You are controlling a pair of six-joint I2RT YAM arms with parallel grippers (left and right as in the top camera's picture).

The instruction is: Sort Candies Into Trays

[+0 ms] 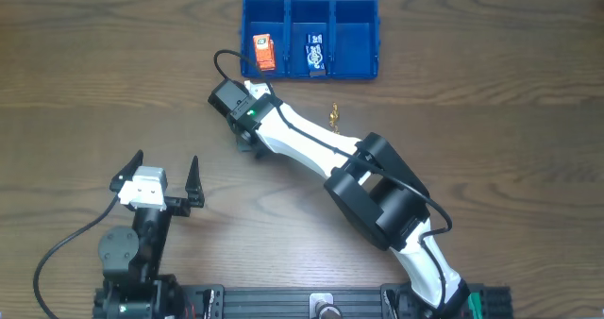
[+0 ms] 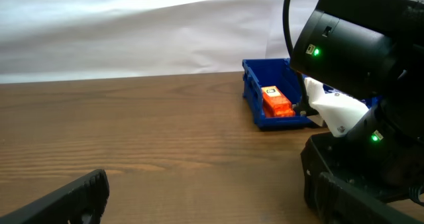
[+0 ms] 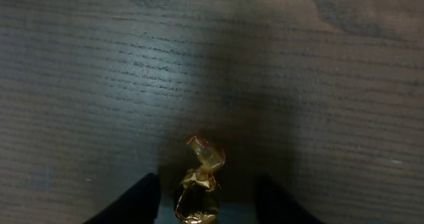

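Observation:
A blue three-compartment tray [image 1: 351, 75] stands at the table's far middle. An orange candy [image 1: 264, 53] lies in its left compartment and a blue candy [image 1: 317, 50] in the middle one. The right arm stretches across to the left of centre; its gripper [image 1: 247, 142] hangs in front of the tray's left end. A gold-wrapped candy [image 3: 199, 191] stands upright between its fingers, and the gripper [image 3: 207, 201] is closing on it. A second gold candy [image 1: 332, 116] lies on the table beside that arm. My left gripper [image 1: 160, 182] sits open near the front left, holding nothing.
From the left wrist, the tray [image 2: 255, 91] with the orange candy [image 2: 277, 101] shows beyond the right arm's black and white links [image 2: 358, 65]. Bare wood stretches to the left and right of the tray.

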